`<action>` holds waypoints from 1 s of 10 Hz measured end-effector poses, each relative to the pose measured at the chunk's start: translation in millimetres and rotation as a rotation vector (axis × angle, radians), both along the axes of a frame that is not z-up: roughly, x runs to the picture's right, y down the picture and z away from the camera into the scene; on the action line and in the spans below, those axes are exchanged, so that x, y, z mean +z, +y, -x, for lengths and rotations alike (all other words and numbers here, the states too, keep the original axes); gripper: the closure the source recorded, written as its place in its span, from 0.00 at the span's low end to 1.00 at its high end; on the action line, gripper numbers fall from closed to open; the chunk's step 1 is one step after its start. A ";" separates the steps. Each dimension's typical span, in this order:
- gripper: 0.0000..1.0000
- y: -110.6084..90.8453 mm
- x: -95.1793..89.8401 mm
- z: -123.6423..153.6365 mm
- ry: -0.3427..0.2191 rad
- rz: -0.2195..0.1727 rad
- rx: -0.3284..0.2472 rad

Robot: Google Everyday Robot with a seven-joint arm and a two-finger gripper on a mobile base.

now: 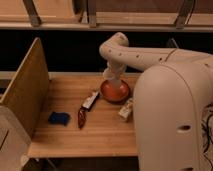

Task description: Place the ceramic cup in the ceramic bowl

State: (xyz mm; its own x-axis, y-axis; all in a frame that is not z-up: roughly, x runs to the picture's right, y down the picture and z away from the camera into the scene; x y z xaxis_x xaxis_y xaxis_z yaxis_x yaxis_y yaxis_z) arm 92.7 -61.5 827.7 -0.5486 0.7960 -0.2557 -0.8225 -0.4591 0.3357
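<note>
The hand (112, 78) hangs at the end of the pale arm, directly over the ceramic bowl (120, 94) and well above its rim. Whether the hand is open or closed cannot be told from this view, because the wrist and whatever it carries merge into one pale shape.

The ceramic cup cannot be picked out as a separate thing. It is not seen standing anywhere on the table (100, 136), so it is judged to be at the hand, over the bowl or already inside it.

The cup is likely light, rigid and glazed, so it would be slippery and would chip if dropped onto another ceramic surface. A hold across the rim, one side inside and one outside, or around the wall, would suit it. It should be lowered until it touches the bowl's floor rather than let go from above. The bowl's floor curves, so the cup may rock or slide toward the middle when freed.

The bowl sits toward the back of the table. Just left of it lies a white-and-dark oblong item (91, 99), with a dark red one (82, 116) below that. A white-and-tan bottle-like item (126, 109) lies just in front of the bowl. A small blue lump (59, 118) rests well apart, near the wooden side panel (26, 92).
</note>
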 end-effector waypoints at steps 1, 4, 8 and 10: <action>1.00 5.2 1.1 -1.4 0.012 0.005 0.017; 1.00 5.0 1.7 2.7 0.008 0.004 0.018; 1.00 5.2 2.0 3.9 0.007 0.005 0.016; 1.00 5.2 1.9 3.7 0.008 0.004 0.016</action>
State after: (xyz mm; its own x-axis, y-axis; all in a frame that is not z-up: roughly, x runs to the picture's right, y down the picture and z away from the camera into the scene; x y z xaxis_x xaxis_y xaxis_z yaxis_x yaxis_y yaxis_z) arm 89.0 -56.4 829.6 -0.5636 0.7857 -0.2550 -0.8123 -0.4711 0.3439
